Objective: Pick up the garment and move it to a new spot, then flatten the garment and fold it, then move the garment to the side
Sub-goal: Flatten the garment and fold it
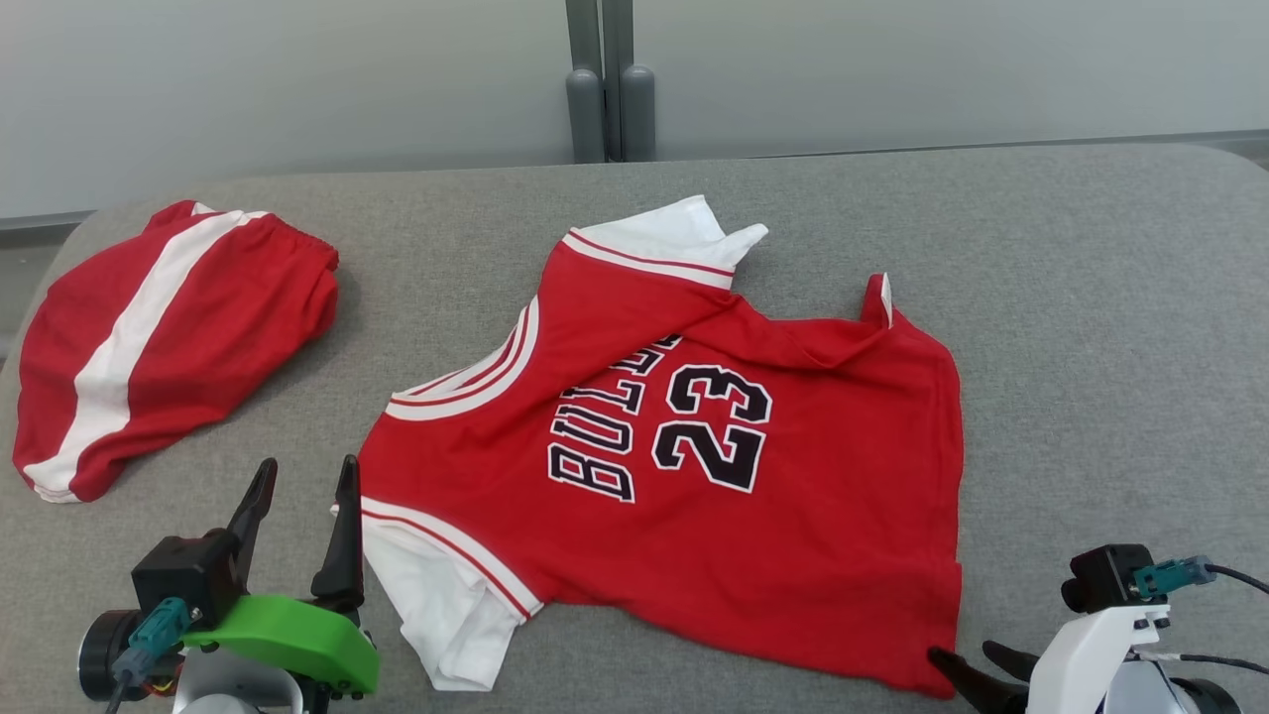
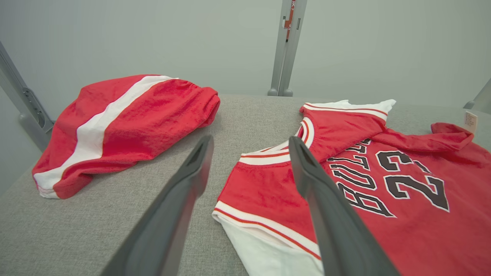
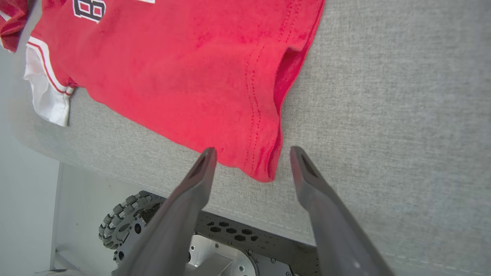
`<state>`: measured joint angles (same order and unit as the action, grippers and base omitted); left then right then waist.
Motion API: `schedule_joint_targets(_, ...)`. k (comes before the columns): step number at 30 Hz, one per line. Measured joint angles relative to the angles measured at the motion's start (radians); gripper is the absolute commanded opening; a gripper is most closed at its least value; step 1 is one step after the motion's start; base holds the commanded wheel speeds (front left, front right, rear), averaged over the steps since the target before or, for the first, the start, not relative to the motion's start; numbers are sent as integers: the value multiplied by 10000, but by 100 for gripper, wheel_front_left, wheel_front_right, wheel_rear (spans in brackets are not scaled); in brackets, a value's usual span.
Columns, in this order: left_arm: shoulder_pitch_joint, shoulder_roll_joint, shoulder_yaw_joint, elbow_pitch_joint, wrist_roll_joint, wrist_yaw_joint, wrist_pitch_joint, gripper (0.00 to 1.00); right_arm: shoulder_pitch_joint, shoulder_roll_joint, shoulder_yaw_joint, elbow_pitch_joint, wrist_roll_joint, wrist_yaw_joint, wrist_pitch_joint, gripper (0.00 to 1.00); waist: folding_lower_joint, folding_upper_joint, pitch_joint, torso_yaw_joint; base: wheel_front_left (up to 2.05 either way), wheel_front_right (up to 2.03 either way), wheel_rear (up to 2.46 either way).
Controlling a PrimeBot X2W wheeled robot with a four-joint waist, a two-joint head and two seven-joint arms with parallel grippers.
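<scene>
Red jersey (image 1: pixel 694 476): spread on grey table (image 1: pixel 1091 297), centre, print side up, far shoulder rumpled and folded over.
Left gripper (image 1: pixel 306 466): near left, fingers apart, nothing between them; tips just beside jersey's near-left white sleeve.
Right gripper (image 3: pixel 252 151): near right at table edge, fingers apart, one on each side of jersey's near-right hem corner, not clamped on it.
Red shorts (image 1: pixel 169 337), white stripe: far left, apart from jersey.
</scene>
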<state>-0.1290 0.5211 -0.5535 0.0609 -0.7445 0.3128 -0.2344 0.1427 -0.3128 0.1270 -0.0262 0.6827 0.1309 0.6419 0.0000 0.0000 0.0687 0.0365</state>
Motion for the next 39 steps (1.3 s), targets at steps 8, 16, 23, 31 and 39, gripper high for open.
schedule_joint_targets(8, 4, 25, -33, -12, -27, 0, 15, 100, -174, 151, -777, -727, 105, 0, -702, 100, 0, 0, -144, 45, 0, 0, 0)
schedule_joint_targets(16, -152, 12, -165, -242, 79, 38, 102, 100, -1990, -15, -1005, -157, -366, 0, -1925, 100, 0, 0, 76, 217, 0, 0, 0)
schedule_joint_targets(23, -885, -244, -424, -362, 364, -63, 130, 100, -4137, -474, -1156, 2121, -686, -2, -2038, 100, 0, 0, 756, 457, 0, 0, 0)
schedule_joint_targets(31, -1586, -729, -633, -77, 616, -351, -17, 100, -5686, -690, -731, 4734, 111, 0, -1639, 100, 0, 0, 1575, 1001, 0, 0, 0)
schedule_joint_targets(39, -1707, -888, -663, 224, 667, -487, -92, 100, -6375, -859, -38, 5850, 1110, 0, -1544, 0, 0, 0, 1860, 1368, 0, 0, 0)
